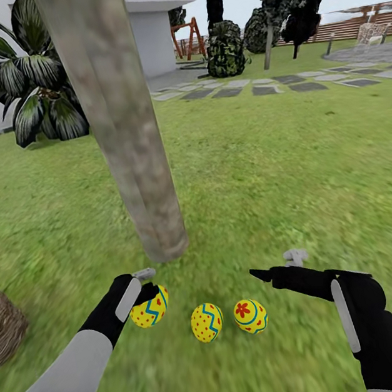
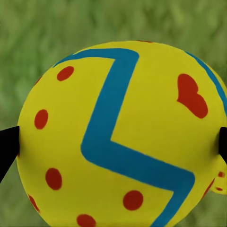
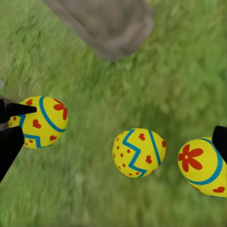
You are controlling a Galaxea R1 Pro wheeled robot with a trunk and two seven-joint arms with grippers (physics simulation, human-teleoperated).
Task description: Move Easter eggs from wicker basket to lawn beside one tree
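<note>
**Three eggs in a row at the foot of the tree**

My left pincer [image 1: 148, 287] is closed on the first egg [image 1: 149, 306], low over the lawn [image 1: 267, 165]. In my left wrist view that egg [image 2: 120, 135] sits between my two dark fingertips [image 2: 7, 146], one at each side, touching its shell. I cannot tell whether the egg rests on the grass or hangs just above it.

Just beyond my left pincer, toward the house, stands the tree [image 1: 124, 125], its grey-brown trunk meeting the grass near the held egg. In my right wrist view the base of the trunk [image 3: 106, 23] lies past the row of eggs.

Between my two pincers the second egg [image 1: 207, 322] lies on the grass, apart from the held one. The third egg [image 1: 250, 316], with a red flower mark, lies beside it, nearer my right pincer [image 1: 262, 274]. My right wrist view shows all three: the held egg [image 3: 41, 121] with my left fingers on it, the second egg [image 3: 139, 152] in the middle, and the third egg [image 3: 204, 165] close to one of my right fingertips [image 3: 220, 142].

My right pincer holds nothing; its fingers stand wide apart, above the grass and just past the third egg.

The wicker basket [image 1: 1, 318] stands on the lawn well out to the side of my left arm; I cannot see inside it.
</note>
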